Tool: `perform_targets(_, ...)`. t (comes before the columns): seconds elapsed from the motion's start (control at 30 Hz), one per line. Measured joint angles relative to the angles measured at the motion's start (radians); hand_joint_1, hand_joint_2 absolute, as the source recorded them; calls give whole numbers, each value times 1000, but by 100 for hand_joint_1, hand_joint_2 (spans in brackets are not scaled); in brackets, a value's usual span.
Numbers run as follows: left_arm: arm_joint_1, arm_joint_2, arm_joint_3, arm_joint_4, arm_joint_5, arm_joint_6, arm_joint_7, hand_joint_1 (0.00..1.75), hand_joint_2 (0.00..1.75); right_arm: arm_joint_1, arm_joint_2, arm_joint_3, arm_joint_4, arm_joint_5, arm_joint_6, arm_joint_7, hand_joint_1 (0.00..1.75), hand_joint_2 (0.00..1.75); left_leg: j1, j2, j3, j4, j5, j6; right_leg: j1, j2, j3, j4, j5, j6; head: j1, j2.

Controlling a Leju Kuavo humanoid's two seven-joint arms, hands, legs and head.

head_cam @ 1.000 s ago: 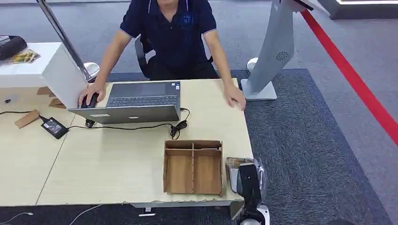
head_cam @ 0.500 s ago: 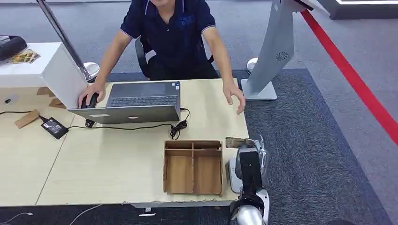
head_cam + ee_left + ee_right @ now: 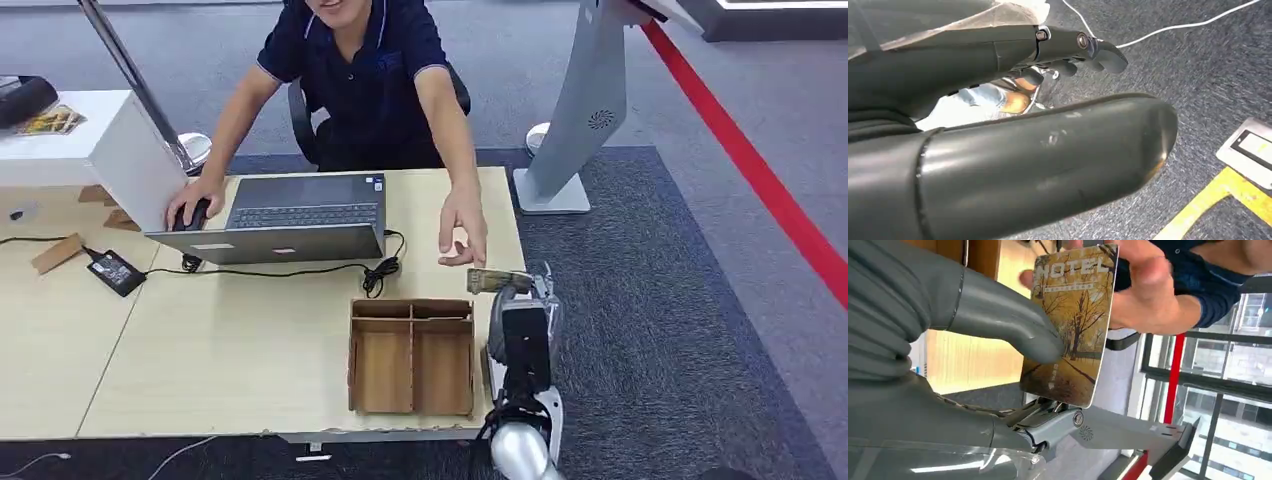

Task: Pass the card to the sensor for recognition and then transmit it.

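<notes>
Currently your right hand [image 3: 520, 320] is raised off the desk's right edge and pinches the card [image 3: 1074, 325] between the thick thumb and the darker fingers behind it; in the head view the card [image 3: 497, 281] stands on edge and sticks out to the left, over the desk. The print reads "HOTEL" over an autumn tree scene.

Note the person's hand [image 3: 462, 232]: it reaches in across the desk's far right corner and hangs just beside the card. In the right wrist view their fingers [image 3: 1143, 285] overlap the card's far end, but you cannot tell whether they have closed on it.

Just beside your right hand, near the desk's near right corner, stands the wooden tray [image 3: 411, 357]. Further out along the far edge: the laptop [image 3: 290, 215], with the person's other hand on the mouse [image 3: 196, 214].

Your left hand [image 3: 1073, 47] hangs over carpet with fingers partly curled and nothing visible in them; it is open.

Progress, as judgement: the sensor step cannot be confirmed from these views. The handover looks under way, not complete. Left to do: the person takes hold, you release and withdraw.
</notes>
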State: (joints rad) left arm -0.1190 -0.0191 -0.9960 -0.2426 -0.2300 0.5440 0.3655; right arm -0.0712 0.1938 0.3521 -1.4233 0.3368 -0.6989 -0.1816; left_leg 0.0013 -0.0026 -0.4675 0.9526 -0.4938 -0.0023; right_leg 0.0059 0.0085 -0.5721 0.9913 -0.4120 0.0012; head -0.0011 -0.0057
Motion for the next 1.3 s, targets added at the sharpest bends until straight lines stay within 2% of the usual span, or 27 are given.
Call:
perform_targets(0.4, 0, 0, -13, 0, -3, -4, -2, 0, 0, -7, 5, 13, -8, 1, 0, 0, 175, 175, 0, 0, 0, 0, 0, 0, 0, 0, 0, 0, 0, 0, 0, 0)
perform_targets(0.43, 0, 0, -13, 0, -3, -4, -2, 0, 0, -8, 5, 13, -8, 2, 0, 0, 166, 175, 0, 0, 0, 0, 0, 0, 0, 0, 0, 0, 0, 0, 0, 0)
perform_targets(0.47, 0, 0, -13, 0, -3, -4, -3, 0, 0, -8, 5, 13, -8, 2, 0, 0, 0, 175, 0, 0, 0, 0, 0, 0, 0, 0, 0, 0, 0, 0, 0, 0)
perform_targets(1.3, 0, 0, -13, 0, 4, -5, -3, 0, 0, -2, -13, 33, -8, 0, 0, 55, 0, 175, 0, 0, 0, 0, 0, 0, 0, 0, 0, 0, 0, 0, 0, 0)
